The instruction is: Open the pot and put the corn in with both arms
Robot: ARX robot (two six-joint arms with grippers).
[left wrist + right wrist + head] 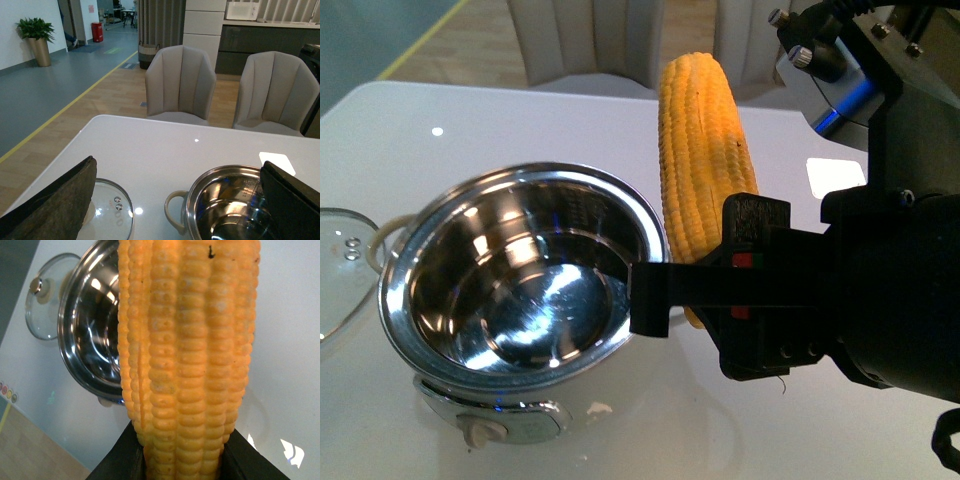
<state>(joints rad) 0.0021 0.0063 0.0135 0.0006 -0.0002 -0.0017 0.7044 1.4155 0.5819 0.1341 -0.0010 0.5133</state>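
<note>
The pot (520, 290) stands open on the white table, its steel bowl empty; it also shows in the left wrist view (230, 205) and the right wrist view (92, 330). Its glass lid (340, 262) lies on the table to its left. My right gripper (720, 290) is shut on the corn (700, 170), holding it upright just right of the pot's rim; the cob fills the right wrist view (190, 355). My left gripper (177, 200) is open and empty, raised above the table, with the lid (110, 210) and the pot's handle far below it.
Two grey chairs (181, 82) stand beyond the table's far edge. The white table (470, 130) stretches behind the pot. A bright light patch (835, 175) lies on the table at the right.
</note>
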